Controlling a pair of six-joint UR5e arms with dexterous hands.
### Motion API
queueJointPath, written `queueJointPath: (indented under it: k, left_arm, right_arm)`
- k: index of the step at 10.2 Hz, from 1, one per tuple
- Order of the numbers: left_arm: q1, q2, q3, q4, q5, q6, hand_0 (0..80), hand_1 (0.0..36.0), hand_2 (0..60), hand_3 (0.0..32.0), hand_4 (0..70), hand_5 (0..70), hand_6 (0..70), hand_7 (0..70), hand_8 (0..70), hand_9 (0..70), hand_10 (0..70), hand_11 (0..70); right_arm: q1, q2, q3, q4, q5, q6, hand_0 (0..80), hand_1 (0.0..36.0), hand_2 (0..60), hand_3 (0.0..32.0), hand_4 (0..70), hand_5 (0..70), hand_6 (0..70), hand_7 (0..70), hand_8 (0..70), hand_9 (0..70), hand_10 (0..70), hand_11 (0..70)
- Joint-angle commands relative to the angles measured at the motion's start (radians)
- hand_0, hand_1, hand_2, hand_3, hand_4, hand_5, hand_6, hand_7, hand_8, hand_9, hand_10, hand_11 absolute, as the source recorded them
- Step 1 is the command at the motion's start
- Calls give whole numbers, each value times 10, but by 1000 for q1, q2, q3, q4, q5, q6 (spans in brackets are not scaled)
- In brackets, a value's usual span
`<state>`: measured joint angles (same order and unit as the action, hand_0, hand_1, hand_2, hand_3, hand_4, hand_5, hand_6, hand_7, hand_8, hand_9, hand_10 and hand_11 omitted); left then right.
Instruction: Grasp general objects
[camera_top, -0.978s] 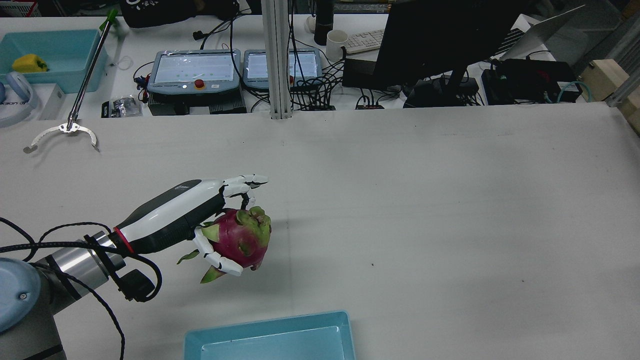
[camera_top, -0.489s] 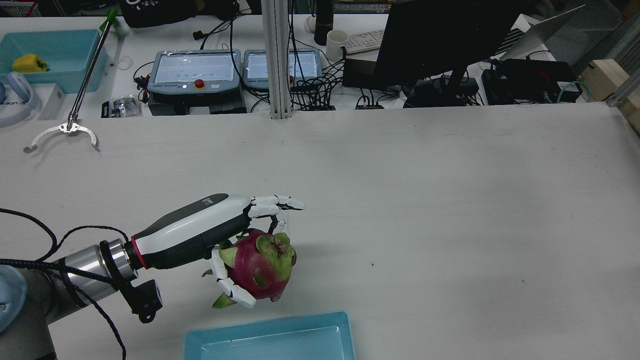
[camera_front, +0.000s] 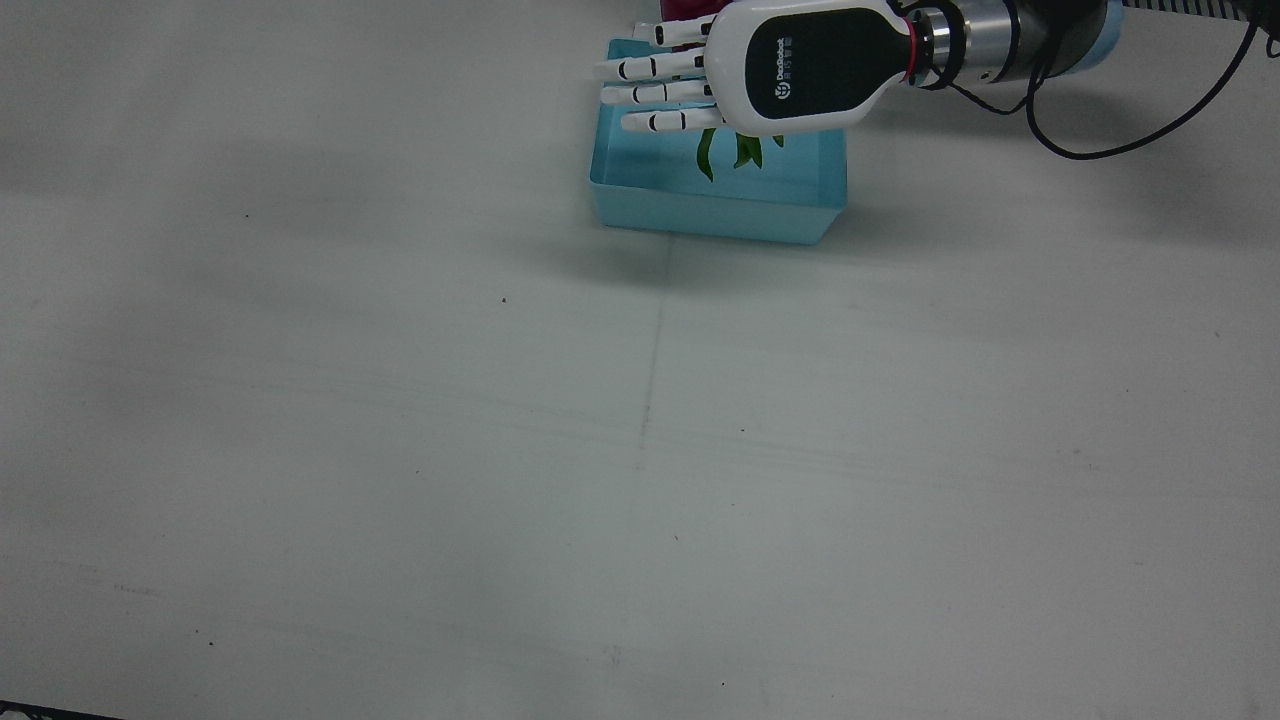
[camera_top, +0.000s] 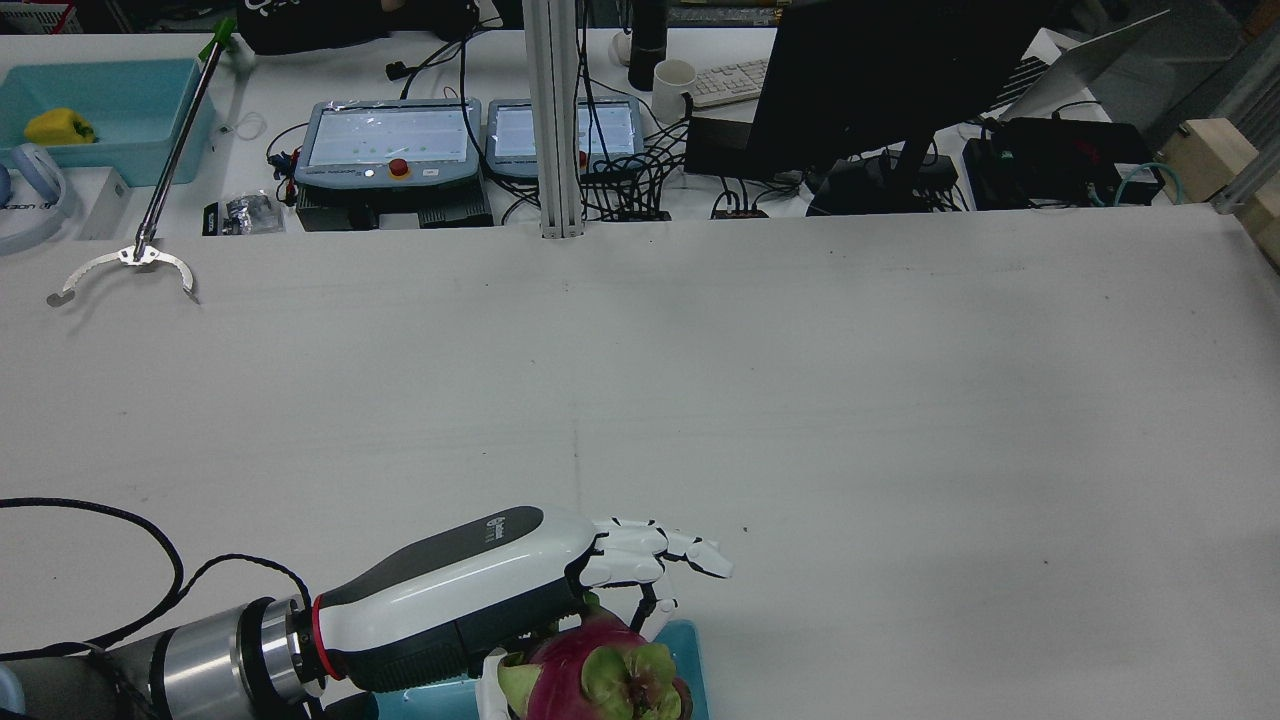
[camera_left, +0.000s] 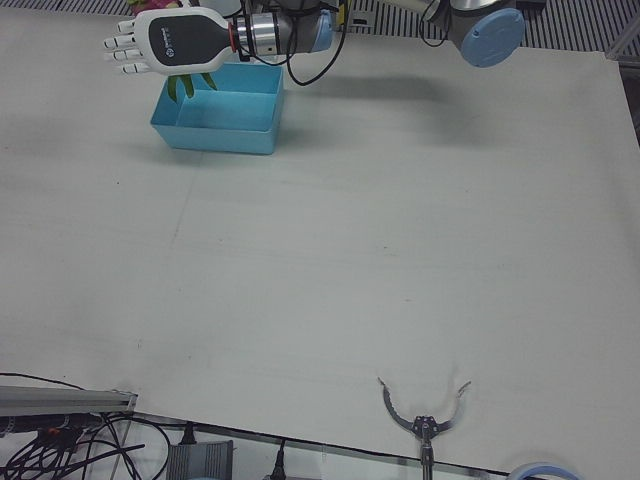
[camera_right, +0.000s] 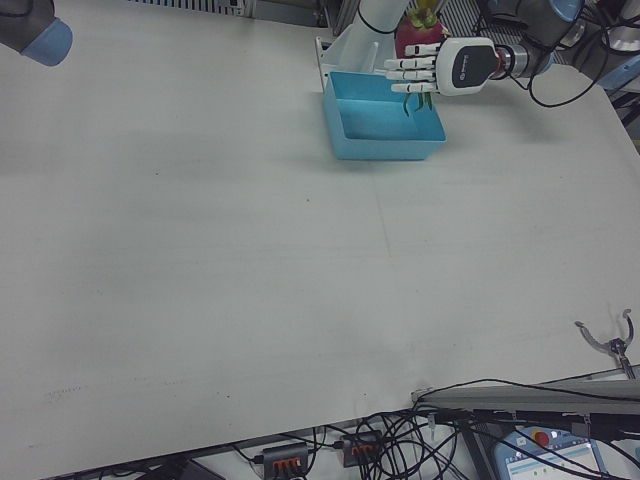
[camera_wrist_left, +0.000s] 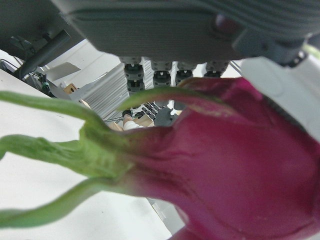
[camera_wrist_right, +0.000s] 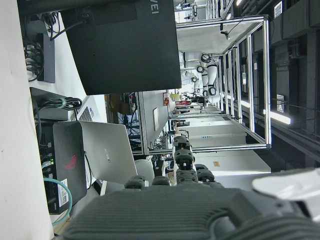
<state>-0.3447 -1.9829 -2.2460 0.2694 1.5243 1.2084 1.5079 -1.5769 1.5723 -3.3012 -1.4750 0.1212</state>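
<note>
My left hand (camera_top: 470, 600) is shut on a magenta dragon fruit (camera_top: 600, 680) with green scales and holds it above the light blue tray (camera_top: 692, 640) at the robot's edge of the table. In the front view the left hand (camera_front: 770, 70) hides most of the fruit; only green leaves (camera_front: 745, 150) hang over the tray (camera_front: 720, 215). The right-front view shows the fruit's top (camera_right: 420, 35) behind the fingers (camera_right: 410, 70). The dragon fruit (camera_wrist_left: 240, 170) fills the left hand view. My right hand (camera_wrist_right: 182, 170) shows only in its own view, fingers stretched out, nothing in them.
A metal grabber tool (camera_top: 125, 258) lies at the far left of the table. Beyond the far edge stand two teach pendants (camera_top: 390, 145), a dark monitor (camera_top: 880, 80) and a blue bin (camera_top: 150, 120) with a yellow pepper (camera_top: 58, 127).
My left hand has carried the dragon fruit from the left middle of the table toward the robot's edge and rightward, and it now hangs over the blue tray.
</note>
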Motion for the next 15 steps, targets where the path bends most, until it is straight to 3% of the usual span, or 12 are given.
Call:
queueJointPath:
  k: [1,3,4,5,6,7,8,9,10,14,15]
  left_arm:
    - [19,39,-3,-97,0,-19,492,177,434,0,427,700,152,227,204,108,115,172]
    - [16,129,-3,-235,0,-61,480,149,379,0,404,700,150,254,217,133,117,172]
    - [13,168,-3,-289,0,-79,471,105,256,0,392,652,164,290,243,174,137,198]
    - [10,180,-3,-311,0,-82,439,20,68,0,366,535,171,325,290,248,195,277]
    - [9,182,-4,-315,0,-82,404,0,0,0,296,372,174,383,330,316,262,372]
    - [9,182,-10,-320,0,-82,403,0,0,34,262,210,169,416,340,338,276,392]
    - [7,193,-23,-320,0,-82,403,0,0,150,227,151,160,423,339,341,274,391]
    - [9,197,-32,-322,0,-79,406,0,0,318,159,123,138,415,326,327,264,377]
    - [9,197,-38,-320,0,-73,411,0,0,320,127,121,129,410,315,313,253,362]
    - [9,203,-41,-320,-1,-72,430,0,0,320,144,143,136,407,298,286,229,329]
    - [9,203,-38,-320,-1,-72,423,0,0,260,155,152,143,408,300,288,232,332]
  right_arm:
    - [0,0,0,-1,-1,0,0,0,0,0,0,0,0,0,0,0,0,0]
    - [0,0,0,0,1,0,0,0,0,0,0,0,0,0,0,0,0,0]
    - [0,0,0,0,-1,0,0,0,0,0,0,0,0,0,0,0,0,0]
    - [0,0,0,-1,1,0,0,0,0,0,0,0,0,0,0,0,0,0]
    - [0,0,0,0,-1,0,0,0,0,0,0,0,0,0,0,0,0,0]
    - [0,0,0,0,-1,0,0,0,0,0,0,0,0,0,0,0,0,0]
    - [0,0,0,-1,-1,0,0,0,0,0,0,0,0,0,0,0,0,0]
    - [0,0,0,0,1,0,0,0,0,0,0,0,0,0,0,0,0,0]
    - [0,0,0,0,-1,0,0,0,0,0,0,0,0,0,0,0,0,0]
    - [0,0,0,-1,-1,0,0,0,0,0,0,0,0,0,0,0,0,0]
    - [0,0,0,0,1,0,0,0,0,0,0,0,0,0,0,0,0,0]
